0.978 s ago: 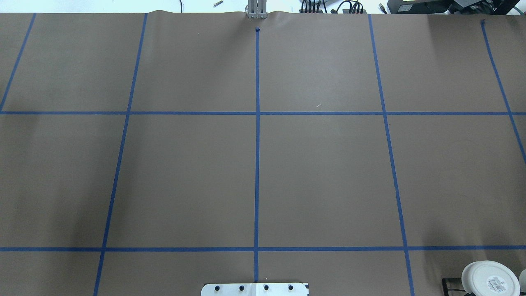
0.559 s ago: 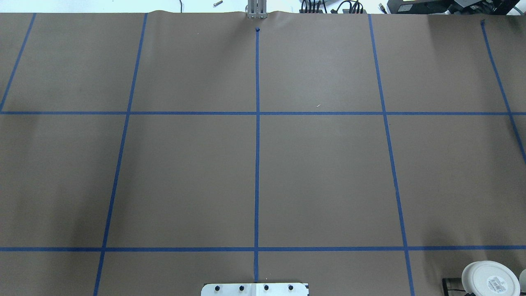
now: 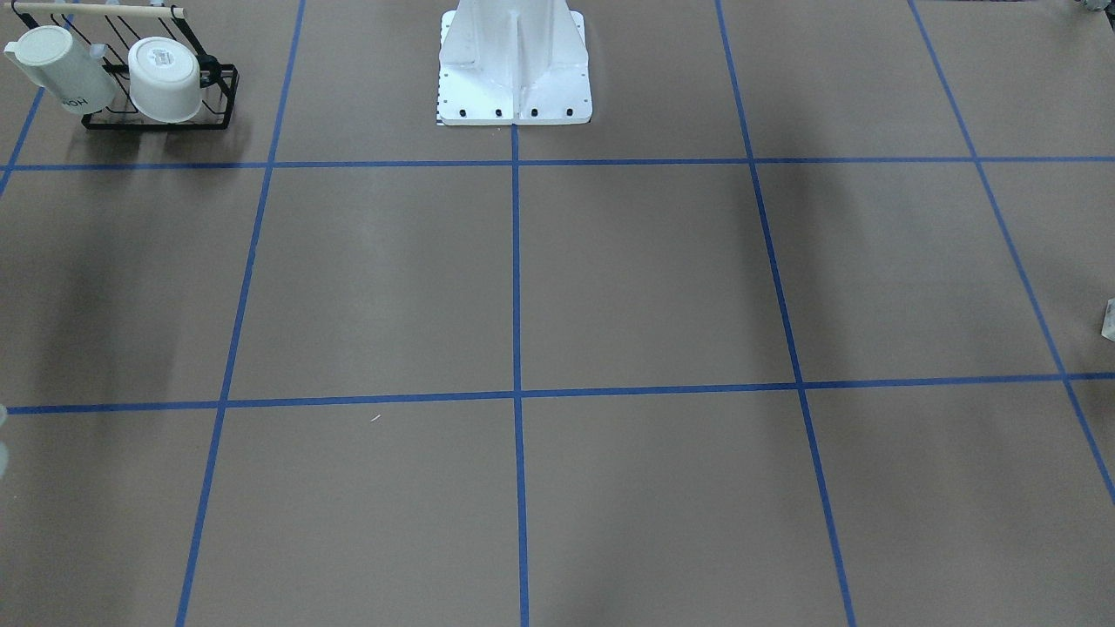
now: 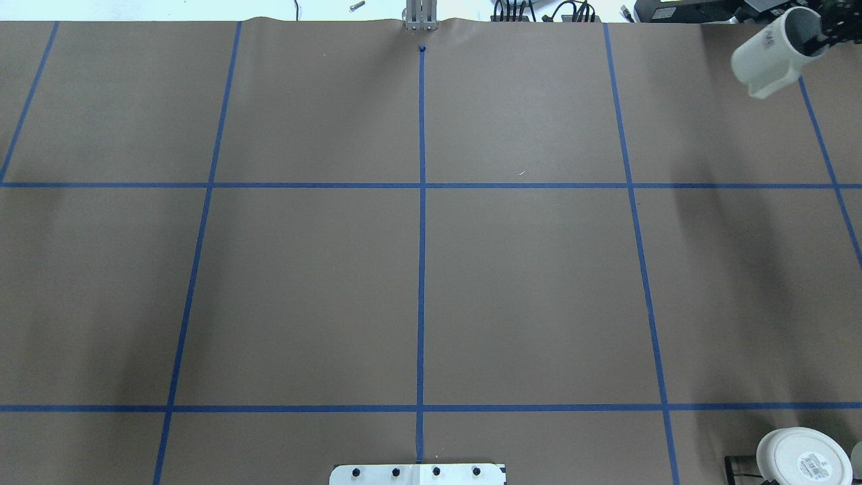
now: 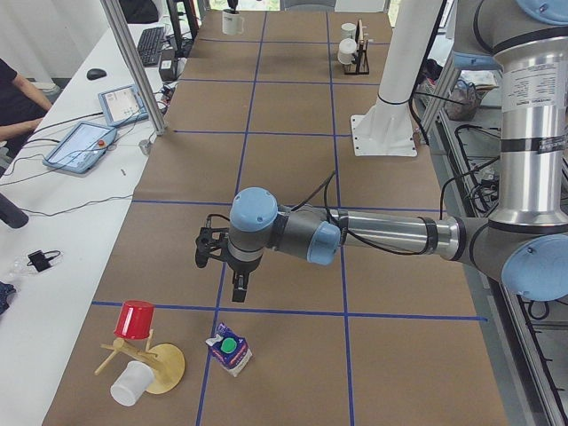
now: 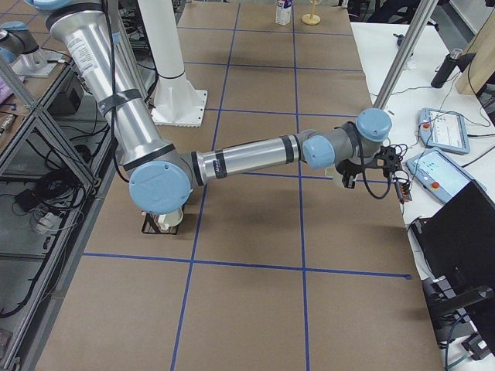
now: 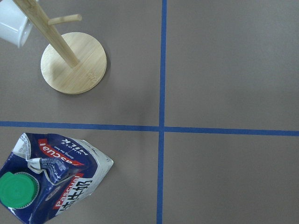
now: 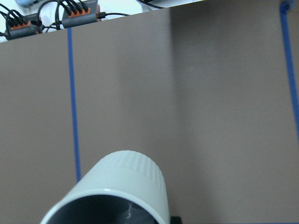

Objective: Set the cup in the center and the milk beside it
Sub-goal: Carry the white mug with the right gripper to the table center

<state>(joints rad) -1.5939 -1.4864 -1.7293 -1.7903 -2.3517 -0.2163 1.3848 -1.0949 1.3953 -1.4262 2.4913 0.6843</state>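
Facing the robot, we find the center straight out from the white pedestal. A wire rack with two white mugs sits far off toward the robot's right.

From overhead, the cup hangs tilted above the bench, well to the robot's right of the center and farther out. Its dark inside shows. The right end effector, cut off by the frame's corner, is clamped on its rim.

From the left end, the left end effector hovers well to the robot's left of the center. Its fingers are apart. The milk stands farther out that way, beside a wooden mug tree.

From the right end, the near wrist hides the cup.

The left wrist camera catches the milk cut off at the lower-left corner.

The right wrist camera shows the cup's white outer side, rim and dark inside, cropped by the bottom edge.
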